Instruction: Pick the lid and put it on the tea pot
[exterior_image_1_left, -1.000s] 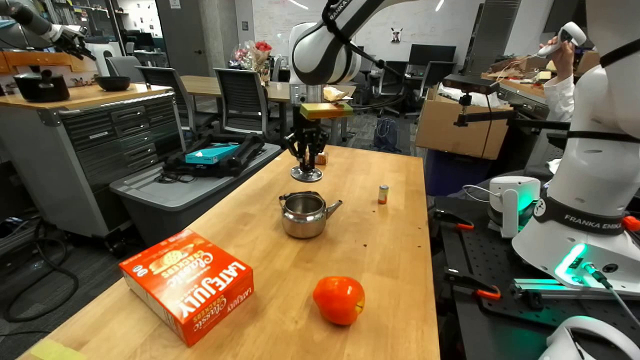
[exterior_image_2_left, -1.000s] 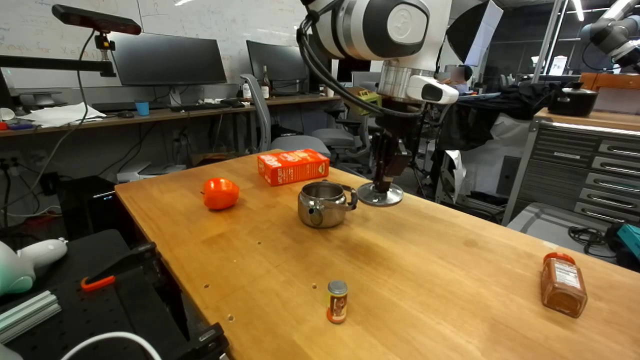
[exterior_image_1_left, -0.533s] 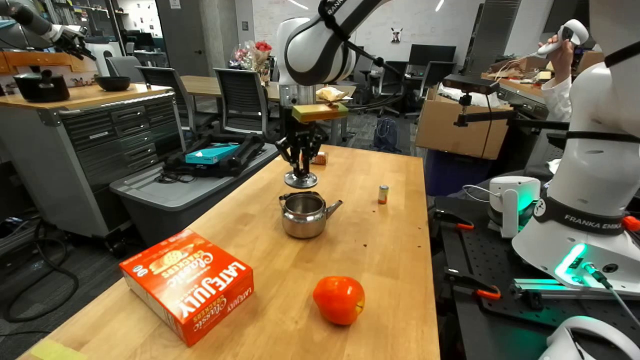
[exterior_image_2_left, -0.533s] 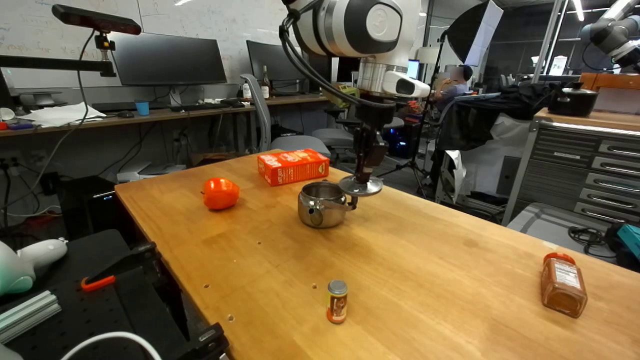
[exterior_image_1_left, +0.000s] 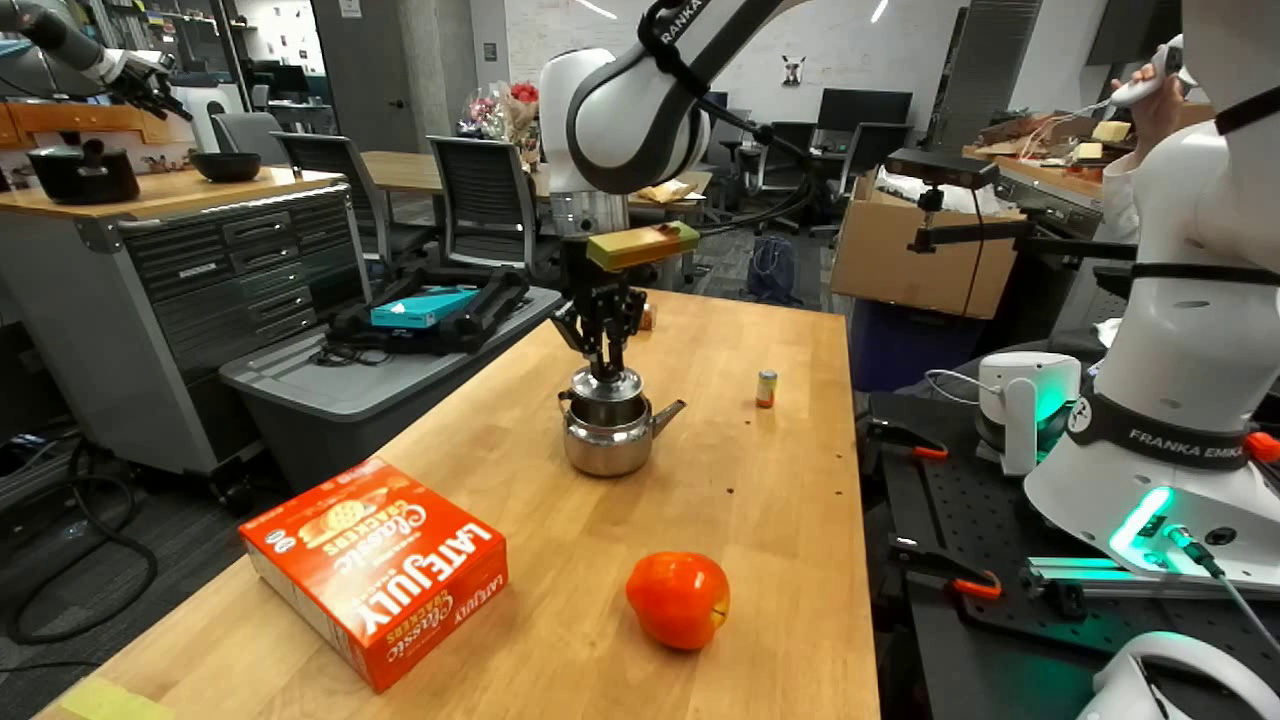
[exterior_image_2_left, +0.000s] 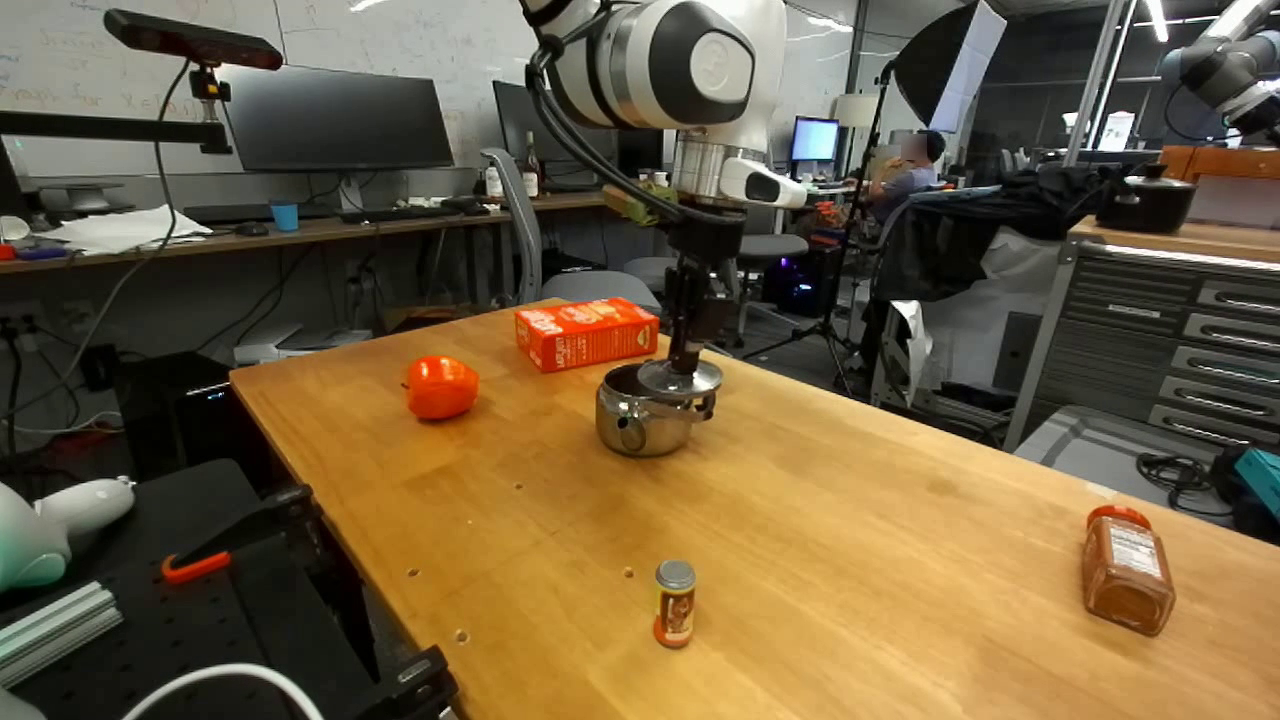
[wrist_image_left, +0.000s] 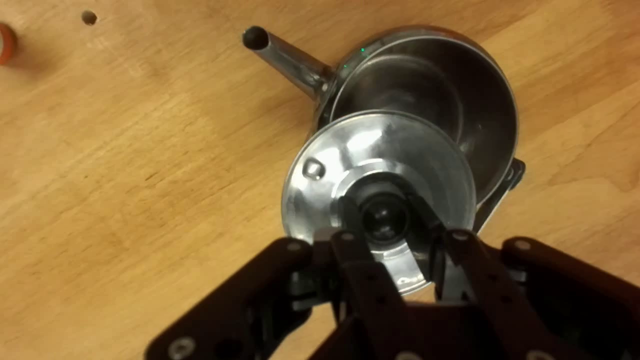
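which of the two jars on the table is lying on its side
The reddish-brown jar with the red cap lies on its side; the smaller yellow-and-orange cylindrical jar with the grey top stands upright.

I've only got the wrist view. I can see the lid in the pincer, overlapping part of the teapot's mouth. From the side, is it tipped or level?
Observer: Close to level. In both exterior views the lid, held by the pincer, shows no marked tilt.
Operator: Good. Anything around me that I'm missing?
Observer: Yes, a red cracker box, lying flat, with a gap between it and the teapot.
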